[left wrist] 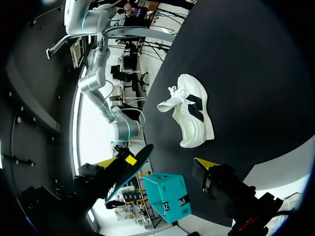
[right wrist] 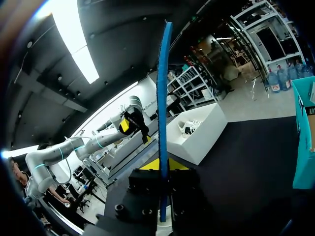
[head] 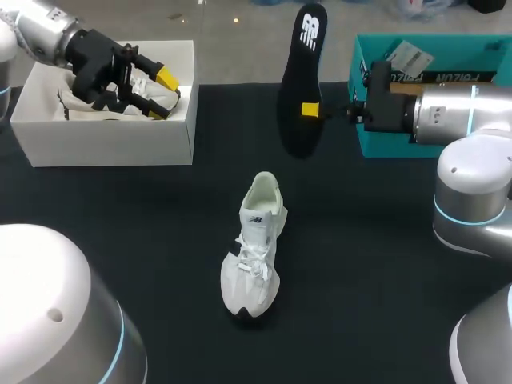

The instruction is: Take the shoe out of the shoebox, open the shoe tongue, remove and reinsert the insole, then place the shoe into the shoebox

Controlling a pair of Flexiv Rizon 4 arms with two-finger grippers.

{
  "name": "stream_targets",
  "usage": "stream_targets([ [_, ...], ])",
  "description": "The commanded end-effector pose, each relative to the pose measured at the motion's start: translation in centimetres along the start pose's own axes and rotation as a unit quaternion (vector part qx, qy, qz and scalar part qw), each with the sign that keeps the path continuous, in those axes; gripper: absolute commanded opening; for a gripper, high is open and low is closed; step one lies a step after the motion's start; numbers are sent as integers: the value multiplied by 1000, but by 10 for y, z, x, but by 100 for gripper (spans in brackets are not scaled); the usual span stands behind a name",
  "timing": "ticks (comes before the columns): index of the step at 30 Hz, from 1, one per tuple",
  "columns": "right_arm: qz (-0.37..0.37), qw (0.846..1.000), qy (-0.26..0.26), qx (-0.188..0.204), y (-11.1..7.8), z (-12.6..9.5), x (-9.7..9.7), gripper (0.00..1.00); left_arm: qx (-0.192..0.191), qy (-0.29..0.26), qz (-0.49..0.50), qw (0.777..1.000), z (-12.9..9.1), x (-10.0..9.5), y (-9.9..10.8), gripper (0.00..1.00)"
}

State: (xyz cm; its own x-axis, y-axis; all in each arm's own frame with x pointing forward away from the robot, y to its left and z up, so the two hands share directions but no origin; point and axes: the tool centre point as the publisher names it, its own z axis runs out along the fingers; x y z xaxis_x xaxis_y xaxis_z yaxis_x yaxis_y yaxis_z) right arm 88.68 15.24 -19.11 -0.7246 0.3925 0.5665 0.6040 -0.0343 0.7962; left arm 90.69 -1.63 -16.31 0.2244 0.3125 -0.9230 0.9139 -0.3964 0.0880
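Left arm: end effector (head: 160,96) hangs over the open white box (head: 104,140) at the far left of the black bench (head: 120,208). Its fingers stand apart with nothing between them. White crumpled contents lie inside the box; what they are cannot be told.

Centre: the white shoe (head: 254,252) stands upright on its sole on the bench, outside both boxes and well apart from each. Its toe points to the near edge and its heel opening to the far edge, with the laces lying loose over the front.

Right of centre: the black insole (head: 302,80) is out of the shoe and held upright above the far part of the bench. The right end effector (head: 312,110) is clamped on its lower half, one finger on each face. From the wrist it shows edge-on between the yellow tips.

Far right: the teal box (head: 376,144) sits open behind the right arm
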Motion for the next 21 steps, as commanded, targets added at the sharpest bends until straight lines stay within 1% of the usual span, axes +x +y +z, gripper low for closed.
stream_targets([
  [1, -44, 996, -56, 59, -16, 25, -5, 0, 1, 1, 0, 1000, -1, 0, 0, 100],
  [2, -43, 995, -63, 65, -22, 29, -7, 0, 1, 1, 0, 1000, -1, 0, 0, 100],
  [4, -31, 997, -58, 39, -31, 33, -12, 0, 1, 1, 0, 1000, -1, 0, 0, 100],
  [6, -29, 997, -61, 44, -38, 39, -14, 0, 1, 1, 0, 1000, -1, 0, 0, 100],
  [9, -28, 997, -61, 35, -42, 47, -15, 0, 1, 1, 0, 1000, -1, 0, 0, 100],
  [15, -27, 998, -56, 8, -49, 63, -11, 0, 1, 1, 0, 1000, -1, 0, 0, 100],
  [19, -14, 999, -48, 5, -58, 72, -9, 0, 1, 1, 0, 1000, -1, 0, 0, 100],
  [20, -1, 999, -35, 11, -59, 73, -8, 0, 1, 1, 0, 1000, -1, 0, 0, 100],
  [21, -1, 999, -35, 11, -59, 73, -8, 0, 1, 1, 0, 1000, -1, 0, 0, 100],
])
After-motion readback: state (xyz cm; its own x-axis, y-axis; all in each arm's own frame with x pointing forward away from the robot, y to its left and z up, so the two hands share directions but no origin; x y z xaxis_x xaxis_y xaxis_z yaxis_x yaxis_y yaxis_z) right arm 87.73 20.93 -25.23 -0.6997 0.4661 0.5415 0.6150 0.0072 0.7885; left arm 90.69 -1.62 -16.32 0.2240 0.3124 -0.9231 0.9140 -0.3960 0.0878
